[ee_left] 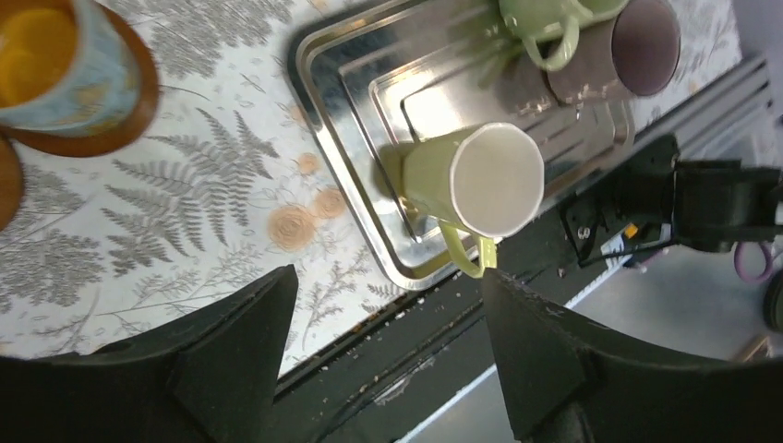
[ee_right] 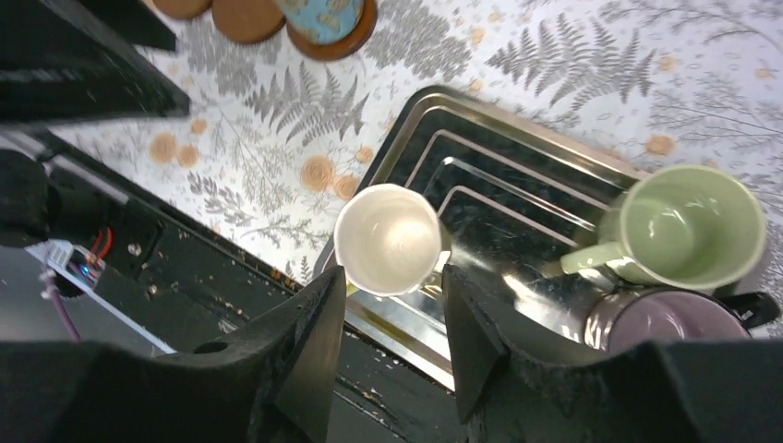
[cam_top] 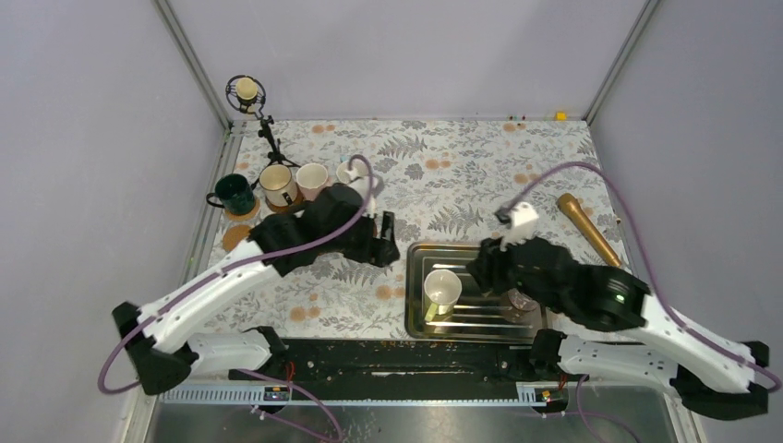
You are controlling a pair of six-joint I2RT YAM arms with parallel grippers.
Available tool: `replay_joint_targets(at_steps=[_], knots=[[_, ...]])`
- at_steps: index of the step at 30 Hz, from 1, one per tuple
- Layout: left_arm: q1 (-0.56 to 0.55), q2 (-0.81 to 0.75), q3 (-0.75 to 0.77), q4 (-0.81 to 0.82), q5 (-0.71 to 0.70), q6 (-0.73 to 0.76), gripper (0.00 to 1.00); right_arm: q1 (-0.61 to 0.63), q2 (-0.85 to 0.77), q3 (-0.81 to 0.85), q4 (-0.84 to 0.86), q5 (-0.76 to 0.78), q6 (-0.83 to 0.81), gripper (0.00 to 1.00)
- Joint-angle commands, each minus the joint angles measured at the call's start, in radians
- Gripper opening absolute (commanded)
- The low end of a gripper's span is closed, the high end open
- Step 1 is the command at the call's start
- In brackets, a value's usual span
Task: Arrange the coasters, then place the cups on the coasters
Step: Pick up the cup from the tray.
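A yellow-green cup (cam_top: 441, 291) with a white inside stands in the near-left part of the steel tray (cam_top: 413, 251). My right gripper (ee_right: 392, 275) hovers open just beside it, with the cup (ee_right: 388, 238) past the fingertips and nothing between them. A pale green cup (ee_right: 688, 226) and a mauve cup (ee_right: 660, 318) share the tray. My left gripper (ee_left: 388, 272) is open and empty, above the table by the tray's back-left corner. At the back left, a dark green cup (cam_top: 231, 194), a beige cup (cam_top: 277, 185) and a light blue cup (ee_left: 46, 65) sit on coasters; a pink cup (cam_top: 311, 180) stands among them. A bare coaster (cam_top: 238, 236) lies nearer.
A wooden pestle (cam_top: 586, 229) lies at the right on the fern-print cloth. A microphone on a small tripod (cam_top: 246, 92) stands at the back-left corner. Grey walls close in the table on three sides. The left arm's black fingers (ee_right: 74, 55) show at the top left of the right wrist view.
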Motion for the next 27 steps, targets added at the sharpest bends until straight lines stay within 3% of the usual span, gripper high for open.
replay_joint_targets(at_steps=[1,6,14,22,25,27], knots=[[-0.131,0.125,0.099,0.041,-0.077,-0.062,0.73,0.004,-0.203,-0.074,-0.042,0.184,0.058,0.52],[-0.230,0.316,0.174,0.040,-0.088,-0.093,0.66,0.002,-0.404,-0.132,-0.056,0.242,0.056,0.56],[-0.271,0.540,0.246,0.040,-0.056,-0.092,0.58,0.003,-0.504,-0.172,-0.120,0.264,0.101,0.59],[-0.278,0.604,0.241,0.030,-0.085,-0.087,0.52,0.003,-0.529,-0.191,-0.127,0.263,0.111,0.59],[-0.280,0.612,0.242,0.030,-0.080,-0.087,0.46,0.003,-0.522,-0.191,-0.127,0.267,0.110,0.60],[-0.280,0.606,0.242,0.029,-0.081,-0.087,0.36,0.003,-0.517,-0.194,-0.127,0.267,0.112,0.60]])
